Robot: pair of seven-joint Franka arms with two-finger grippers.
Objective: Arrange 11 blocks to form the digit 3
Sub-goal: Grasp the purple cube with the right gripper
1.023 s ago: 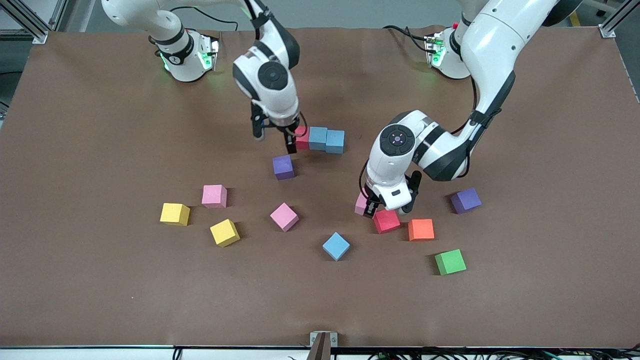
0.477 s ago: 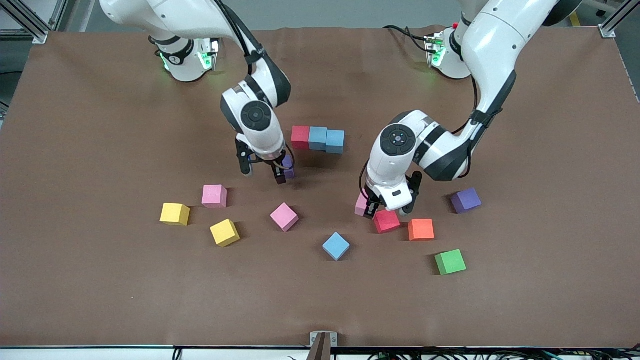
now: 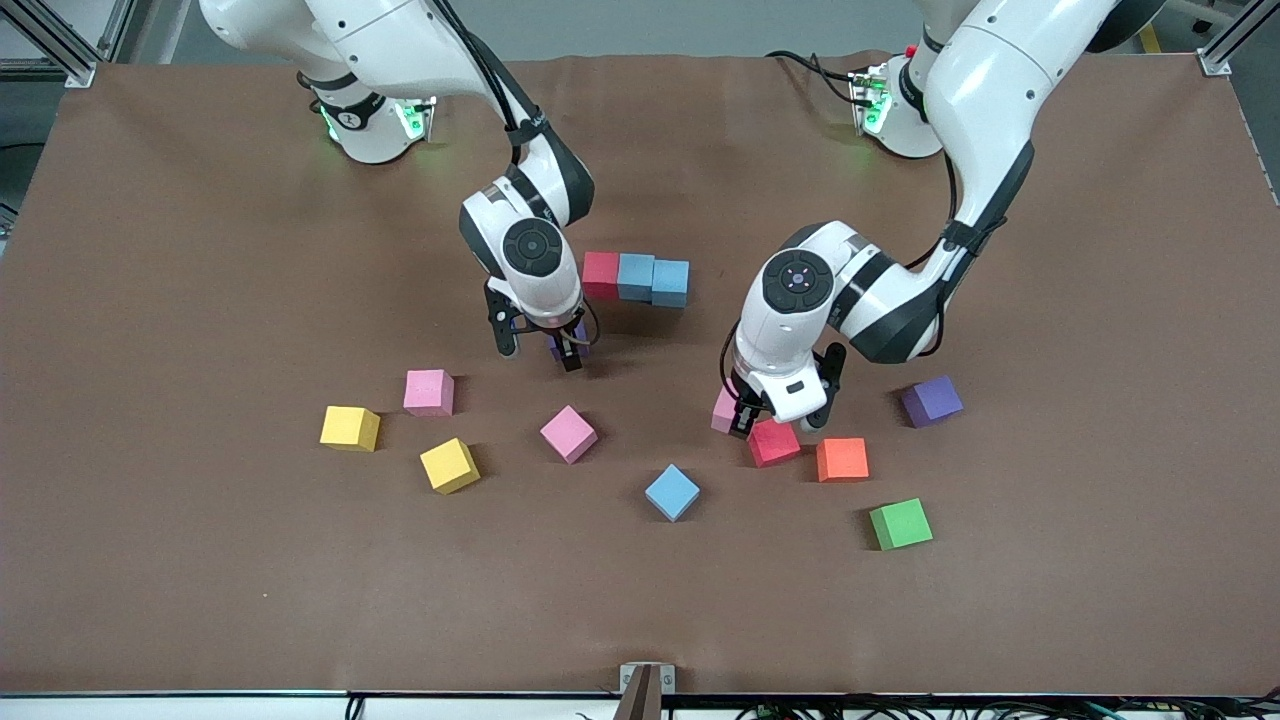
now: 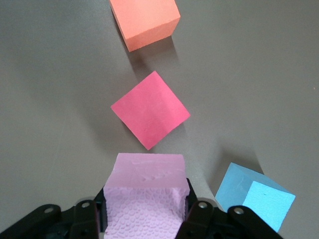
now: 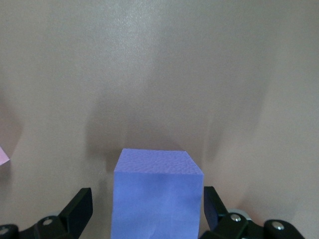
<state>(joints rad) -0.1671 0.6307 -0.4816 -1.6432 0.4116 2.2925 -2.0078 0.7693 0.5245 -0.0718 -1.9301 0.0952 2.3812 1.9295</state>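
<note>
Light, squashy foam: the left gripper point(image 4: 144, 219) clamps a pink cube point(image 4: 144, 199) by its flat sides, while the right gripper point(image 5: 147, 209) straddles a purple cube point(image 5: 157, 194), jaws spread.

brown table point(image 3: 200, 560), scattered foam blocks point(image 3: 672, 492), green cube point(image 3: 900, 524)

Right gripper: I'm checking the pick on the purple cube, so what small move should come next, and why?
Probably close the fingers. The right gripper is open and straddles the purple cube, with a gap on each side. The left gripper is already shut on a pink cube.
</note>
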